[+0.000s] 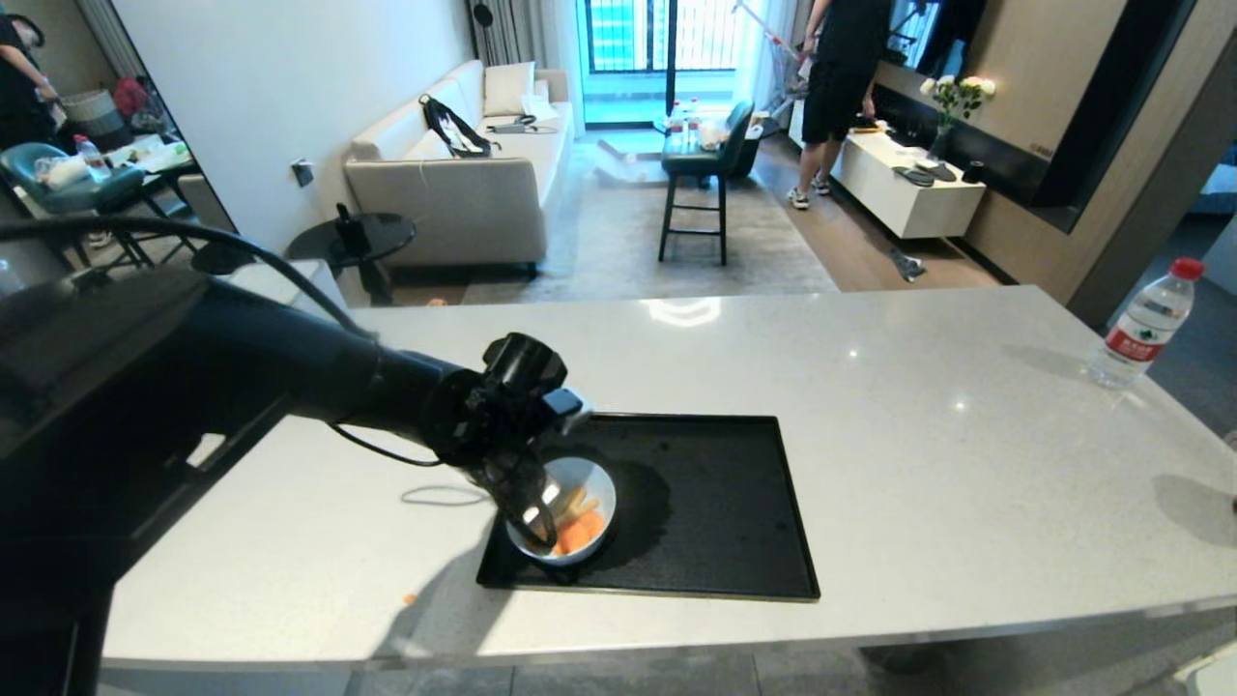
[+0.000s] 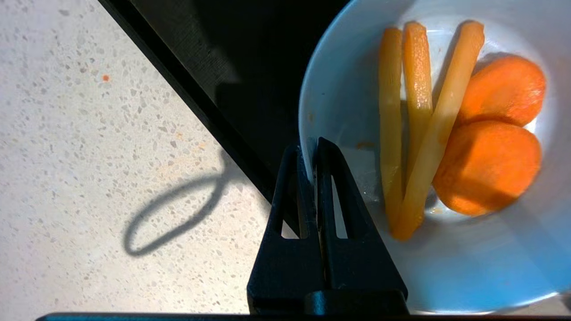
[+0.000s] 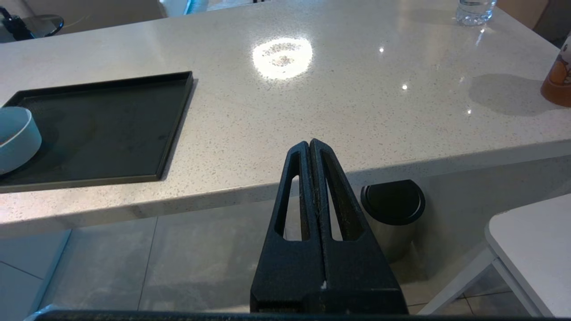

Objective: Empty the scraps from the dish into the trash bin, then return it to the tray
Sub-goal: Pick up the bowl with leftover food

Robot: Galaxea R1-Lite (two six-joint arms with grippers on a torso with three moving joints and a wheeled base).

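Pinching the smooth rim of the small round pale-blue dish (image 2: 339, 102) with my left gripper (image 2: 311, 149), glossy orange scraps (image 2: 486, 167) inside, on the flat black rectangular tray (image 1: 715, 503) atop the speckled stone table (image 1: 966, 464)

Pale speckled counter (image 1: 870, 387). Black tray (image 1: 715, 503) toward its front left; water bottle (image 1: 1145, 324) at far right edge; orange crumb (image 1: 410, 598) by the front.

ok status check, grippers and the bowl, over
Left gripper shut on the bowl rim, bowl on the tray. Scraps inside. Right gripper shut, idle above the counter edge. Nothing in the way.
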